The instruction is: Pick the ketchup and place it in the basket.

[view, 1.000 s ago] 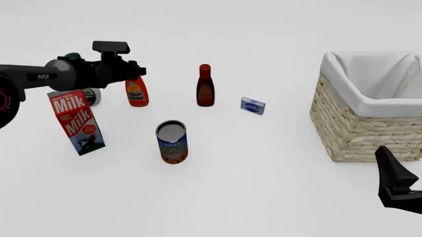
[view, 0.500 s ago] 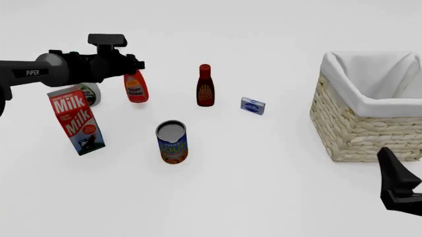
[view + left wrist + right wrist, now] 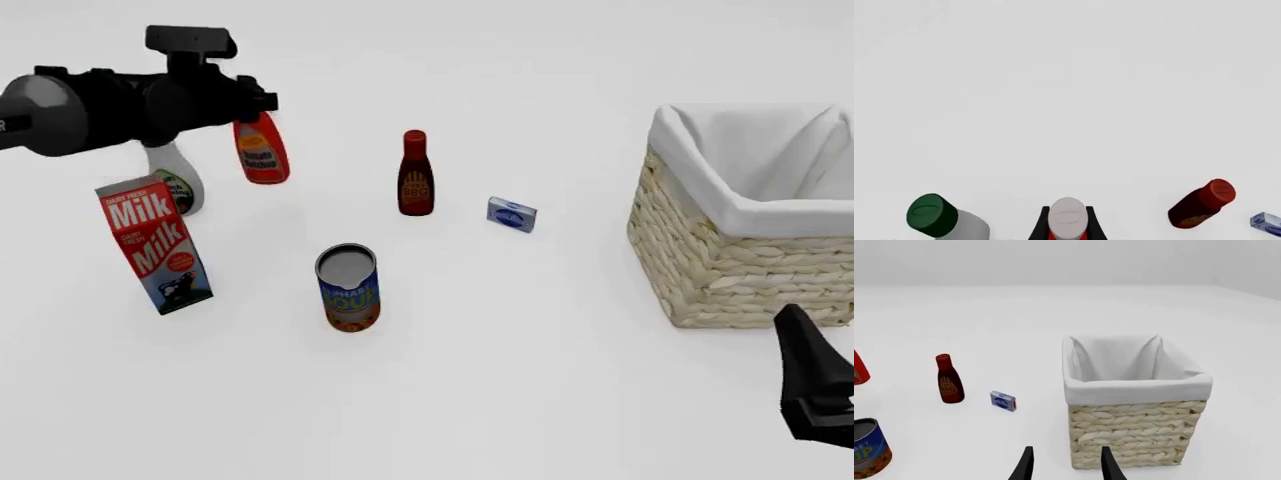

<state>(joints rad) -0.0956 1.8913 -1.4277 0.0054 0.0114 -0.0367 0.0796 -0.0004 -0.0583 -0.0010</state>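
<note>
Front view: the left gripper (image 3: 247, 105) is closed on the neck of the bright red-orange ketchup squeeze bottle with the yellow-and-white label (image 3: 260, 150), which hangs clear of the white table (image 3: 534, 330), its long axis near upright and slightly tilted. The large pale woven wicker basket with a white cloth lining (image 3: 747, 240) stands well apart to the right, so the carry must run rightward past the slim dark red-brown bottle (image 3: 415, 175). The left arm reaches in level from the left edge. The right gripper (image 3: 1064, 465) sits low near the basket, fingers parted and empty.
</note>
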